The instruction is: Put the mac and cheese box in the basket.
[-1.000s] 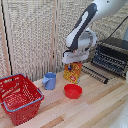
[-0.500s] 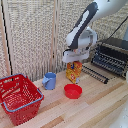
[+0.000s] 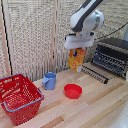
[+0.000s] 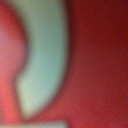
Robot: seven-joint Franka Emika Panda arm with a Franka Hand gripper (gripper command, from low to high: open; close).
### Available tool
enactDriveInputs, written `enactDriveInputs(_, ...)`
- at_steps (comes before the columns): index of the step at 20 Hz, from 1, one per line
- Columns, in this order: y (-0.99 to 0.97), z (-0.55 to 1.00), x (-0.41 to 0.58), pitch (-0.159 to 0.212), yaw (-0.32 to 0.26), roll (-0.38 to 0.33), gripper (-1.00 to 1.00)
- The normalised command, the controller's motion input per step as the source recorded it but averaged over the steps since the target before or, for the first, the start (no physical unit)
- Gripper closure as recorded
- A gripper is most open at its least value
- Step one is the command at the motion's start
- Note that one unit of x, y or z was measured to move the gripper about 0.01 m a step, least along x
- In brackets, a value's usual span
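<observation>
The hand (image 3: 77,46) is sitting on top of the carton (image 3: 76,59), at the end of the white arm (image 3: 87,19) that is coming down from the upper edge of the exterior view; its fingers are closed on the top of the carton. The bottom of the carton is hanging well above the worktop (image 3: 95,107).

Taking the carton as the landmark: the bowl (image 3: 73,90) is lying in front of it, near and apart; the mug (image 3: 49,80) is standing to the exterior view's left of it, also apart; the basket (image 3: 19,96) is standing far to the exterior view's left of it, beyond the mug, on the front part of the worktop; the oven (image 3: 112,56) is standing to the exterior view's right of it, with a dark rack (image 3: 95,73) lying on the worktop between them.

The wrist view is showing only blurred red and a pale curved shape, too close for naming anything.
</observation>
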Motion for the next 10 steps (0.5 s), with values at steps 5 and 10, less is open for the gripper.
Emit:
enactDriveInputs(5,0.70,0.93,0.550,0.149,0.032,0.006,1.00)
enactDriveInputs(10,0.75,0.88,0.490,0.138,0.025,0.002,1.00)
